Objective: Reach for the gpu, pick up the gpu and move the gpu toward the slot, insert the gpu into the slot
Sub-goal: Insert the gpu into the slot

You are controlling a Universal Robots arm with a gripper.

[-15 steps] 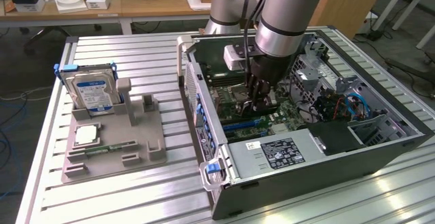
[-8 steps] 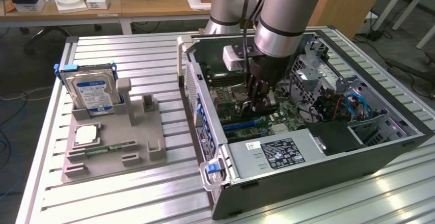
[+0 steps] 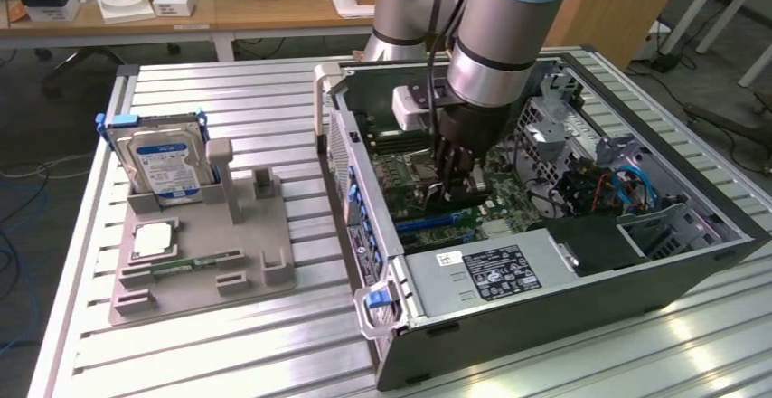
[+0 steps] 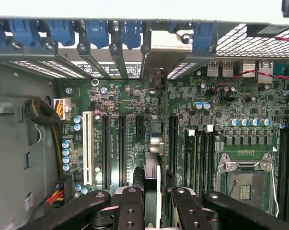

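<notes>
My gripper [image 3: 464, 184] reaches down into the open computer case [image 3: 675, 262], over the motherboard. It is shut on the gpu [image 3: 449, 204], a thin dark card held on edge. In the wrist view the gpu [image 4: 151, 179] runs edge-on between the two black fingers [image 4: 131, 203], and my gripper [image 4: 155, 201] clamps its near end. Its silver bracket [image 4: 159, 53] sits at the far end, against the case's rear openings. The card stands among the black expansion slots [image 4: 121, 148], and it hides the slot directly beneath it. I cannot tell whether its edge is seated.
A white slot [image 4: 86, 148] and the CPU socket [image 4: 242, 179] flank the card. Cables [image 4: 43, 112] lie near the case wall. Outside the case, a grey fixture [image 3: 199, 276] holds a blue-labelled hard drive [image 3: 166, 165] and a green memory stick [image 3: 199, 260].
</notes>
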